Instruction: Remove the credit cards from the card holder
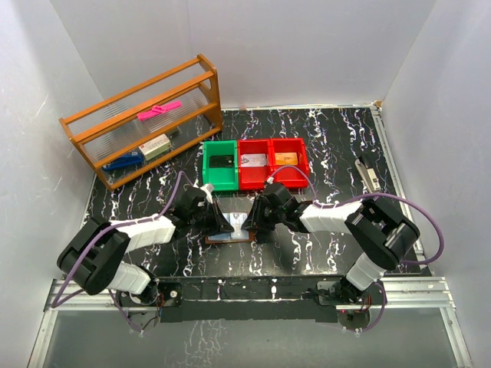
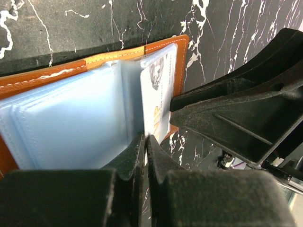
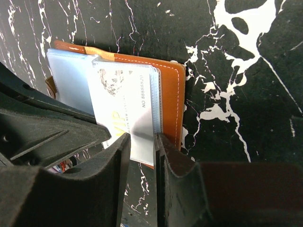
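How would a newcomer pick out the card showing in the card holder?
On the black marbled table, just in front of the green bin and red bins, lies the open brown card holder. In its clear sleeve, at the right end effector, sits a pale silver card printed VIP with a number; the neighbouring sleeves look blank pale blue.

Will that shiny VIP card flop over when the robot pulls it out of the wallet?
Probably not: the card looks flat and straight, so likely stiff. Its glossy face may be slippery. The card holder looks thin and light, so it might drag along.
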`<state>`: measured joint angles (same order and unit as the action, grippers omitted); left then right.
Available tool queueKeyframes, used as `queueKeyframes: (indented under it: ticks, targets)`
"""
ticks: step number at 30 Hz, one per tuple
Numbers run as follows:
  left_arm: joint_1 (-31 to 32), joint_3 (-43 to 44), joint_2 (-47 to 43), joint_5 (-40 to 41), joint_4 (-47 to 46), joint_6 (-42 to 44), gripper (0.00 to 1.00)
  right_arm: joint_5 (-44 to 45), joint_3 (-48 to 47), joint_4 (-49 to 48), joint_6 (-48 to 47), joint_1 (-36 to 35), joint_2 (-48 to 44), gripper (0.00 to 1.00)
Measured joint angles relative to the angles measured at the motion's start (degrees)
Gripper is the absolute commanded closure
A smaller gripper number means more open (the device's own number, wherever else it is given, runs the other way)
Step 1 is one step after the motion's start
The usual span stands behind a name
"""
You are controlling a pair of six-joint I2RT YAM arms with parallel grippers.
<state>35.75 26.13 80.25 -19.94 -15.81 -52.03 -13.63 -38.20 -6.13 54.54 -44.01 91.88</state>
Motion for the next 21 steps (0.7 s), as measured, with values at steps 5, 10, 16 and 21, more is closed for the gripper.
queueKeyframes:
  ticks: [5, 10, 16, 21]
  targets:
    - [0.02, 0.0, -3.08, 0.85, 2.95, 0.98, 1.0, 0.17, -0.7, 0.35, 0.04, -0.22, 0.5, 0.75]
    - [0.04, -0.02, -6.19, 1.55, 6.05, 2.16, 1.0, 0.26, -0.72, 0.39, 0.02, -0.28, 0.5, 0.75]
    - [0.07, -0.7, -8.55, 2.16, 8.48, 3.02, 1.0, 0.26, -1.14, 1.33, -0.22, -0.48, 0.5, 0.75]
    - [0.09, -0.76, -9.68, 2.6, 9.66, 3.45, 1.0, 0.11, -1.49, 1.79, -0.59, -0.61, 0.5, 0.74]
